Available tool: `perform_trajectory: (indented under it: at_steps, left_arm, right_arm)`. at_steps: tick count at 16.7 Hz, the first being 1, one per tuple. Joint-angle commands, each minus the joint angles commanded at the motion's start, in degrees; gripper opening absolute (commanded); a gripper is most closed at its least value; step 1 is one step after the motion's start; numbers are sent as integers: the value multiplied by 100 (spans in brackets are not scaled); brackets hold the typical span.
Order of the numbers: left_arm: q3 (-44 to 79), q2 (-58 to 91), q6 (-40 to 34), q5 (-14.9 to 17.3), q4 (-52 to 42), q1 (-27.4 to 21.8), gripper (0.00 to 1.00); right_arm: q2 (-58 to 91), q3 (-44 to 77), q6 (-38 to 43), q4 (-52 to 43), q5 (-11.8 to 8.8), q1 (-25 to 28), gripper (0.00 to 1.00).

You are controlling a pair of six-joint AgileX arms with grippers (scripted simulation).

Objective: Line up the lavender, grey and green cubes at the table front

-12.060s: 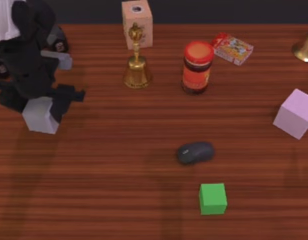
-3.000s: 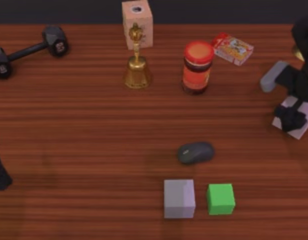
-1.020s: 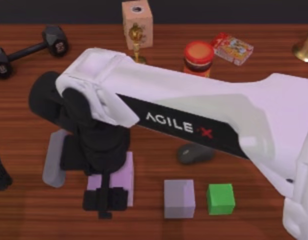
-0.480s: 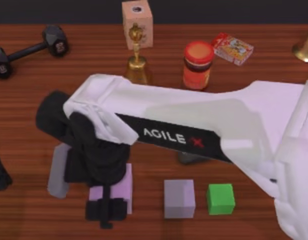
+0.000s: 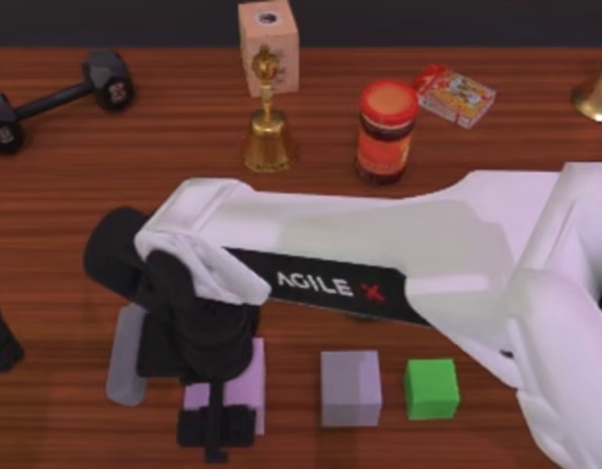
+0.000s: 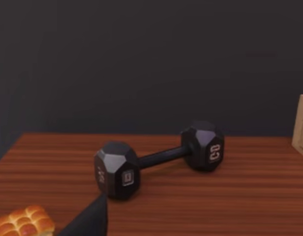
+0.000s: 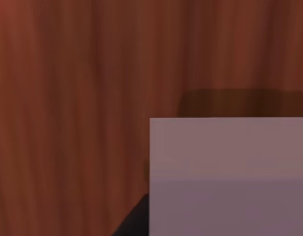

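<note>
The top camera looks straight down on my worktop (image 5: 76, 195). My left wrist camera sits low, facing level across the worktop at the dumbbell (image 6: 159, 158), also seen from above. My right wrist camera hangs very close over the lavender cube (image 7: 229, 174).

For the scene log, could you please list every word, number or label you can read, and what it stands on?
"AGILE X": on the right arm, along its black stripe.
Dumbbell: pale markings on both heads, too blurred to read.
Snack box: print too small to read.
Red-lidded jar: label unreadable.
</note>
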Motion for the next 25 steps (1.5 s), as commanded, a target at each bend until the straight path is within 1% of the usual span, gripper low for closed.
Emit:
perform_trajectory:
  at_steps: [12,13,22,25]
  left_arm:
    - [0,0,0,0,0,0,100]
    - [0,0,0,0,0,0,100]
    - [0,0,0,0,0,0,100]
    - [0,0,0,0,0,0,100]
  right_arm:
    - [0,0,0,0,0,0,98]
    - [0,0,0,0,0,0,100]
    - [-7,20,-8,-21,0,4,100]
    - [-81,395,-30,-442,3,41,100]
